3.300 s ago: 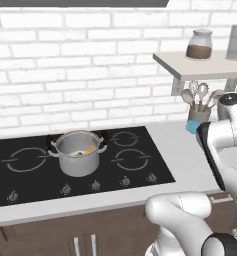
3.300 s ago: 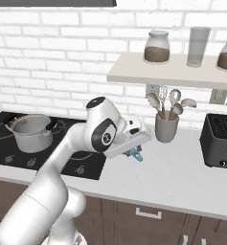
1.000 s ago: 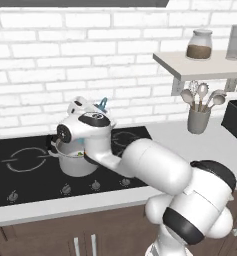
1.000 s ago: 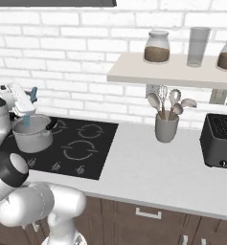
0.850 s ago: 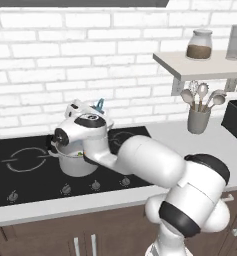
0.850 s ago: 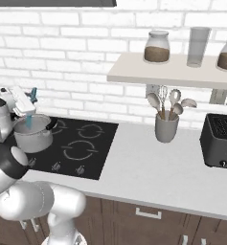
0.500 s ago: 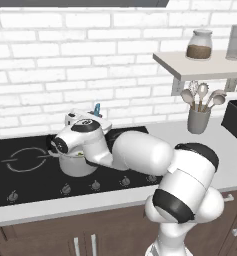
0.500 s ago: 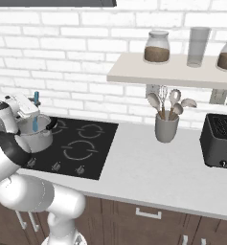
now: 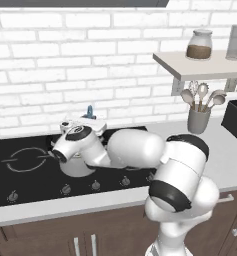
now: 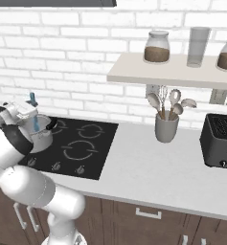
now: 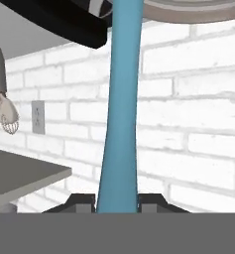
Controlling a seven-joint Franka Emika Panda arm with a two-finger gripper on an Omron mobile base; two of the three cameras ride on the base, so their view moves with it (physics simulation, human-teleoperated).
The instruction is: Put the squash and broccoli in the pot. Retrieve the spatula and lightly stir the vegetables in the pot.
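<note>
The steel pot stands on the black cooktop, largely covered by my arm in the left base view. My gripper hovers just above its rim, shut on the spatula. The light blue handle runs down from the hand into the pot, and its short end sticks up above the hand. In the hand view the handle stretches toward the pot's rim. The squash and broccoli are hidden inside the pot.
A grey holder with spoons and a whisk stands on the counter to the right. A dark toaster sits at the far right. A wall shelf with jars hangs above them. Brick wall runs behind the cooktop.
The hand has sunk a little closer to the pot, carrying the spatula down with it. My elbow has risen a little and swung to the left in the left base view.
</note>
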